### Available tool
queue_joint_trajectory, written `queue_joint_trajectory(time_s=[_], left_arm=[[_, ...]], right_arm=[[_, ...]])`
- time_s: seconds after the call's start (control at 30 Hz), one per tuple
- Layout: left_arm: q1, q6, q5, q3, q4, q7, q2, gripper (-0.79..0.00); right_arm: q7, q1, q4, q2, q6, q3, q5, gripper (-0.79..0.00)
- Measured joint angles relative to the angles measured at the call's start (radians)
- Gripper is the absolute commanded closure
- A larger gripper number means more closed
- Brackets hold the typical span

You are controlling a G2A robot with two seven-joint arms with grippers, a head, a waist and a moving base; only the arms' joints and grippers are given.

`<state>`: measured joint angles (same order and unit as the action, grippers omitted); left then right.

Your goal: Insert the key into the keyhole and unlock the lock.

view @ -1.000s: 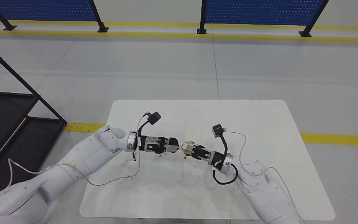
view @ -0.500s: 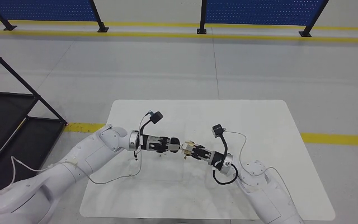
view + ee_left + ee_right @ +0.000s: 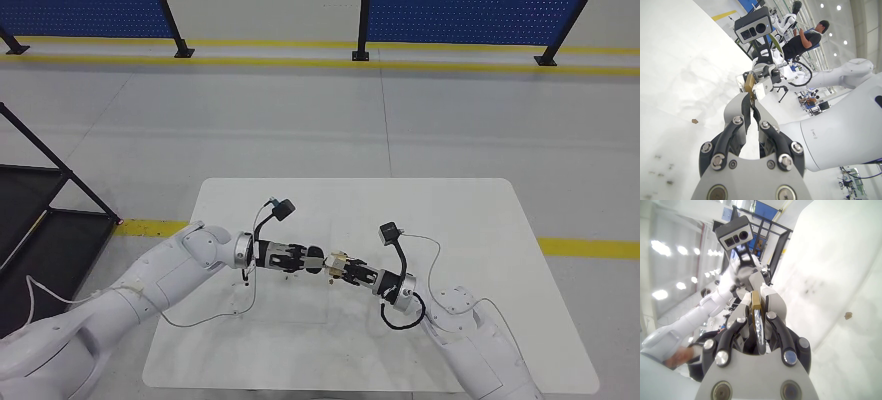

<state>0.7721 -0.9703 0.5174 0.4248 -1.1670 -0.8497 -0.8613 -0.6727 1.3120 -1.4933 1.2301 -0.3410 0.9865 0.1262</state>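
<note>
Right hand (image 3: pixel 755 294) clamped on lock (image 3: pixel 755 303), bracing it toward left hand (image 3: pixel 751 98), which pinches key (image 3: pixel 753 101) just ahead against lock for insertion.

- The lock (image 3: pixel 755 302): brass padlock body with a chrome shackle, gripped in the right gripper (image 3: pixel 757 295) and held off the surface, shackle end toward the wrist.
- The key (image 3: pixel 752 97): largely hidden, pinched in the left gripper (image 3: pixel 751 101), meeting the lock's base; insertion depth indeterminable.

legible text, small mark on white casing (image 3: pixel 829 136), reading "NFC"
</note>
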Motion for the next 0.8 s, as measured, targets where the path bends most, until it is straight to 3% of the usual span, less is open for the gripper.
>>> queue_joint_trajectory(time_s=[0.8], left_arm=[[0.001, -0.032, -0.036, 0.003, -0.002, 0.032, 0.006, 0.0]], right_arm=[[0.0, 0.0, 0.0, 0.0, 0.0, 0.0, 0.0, 0.0]])
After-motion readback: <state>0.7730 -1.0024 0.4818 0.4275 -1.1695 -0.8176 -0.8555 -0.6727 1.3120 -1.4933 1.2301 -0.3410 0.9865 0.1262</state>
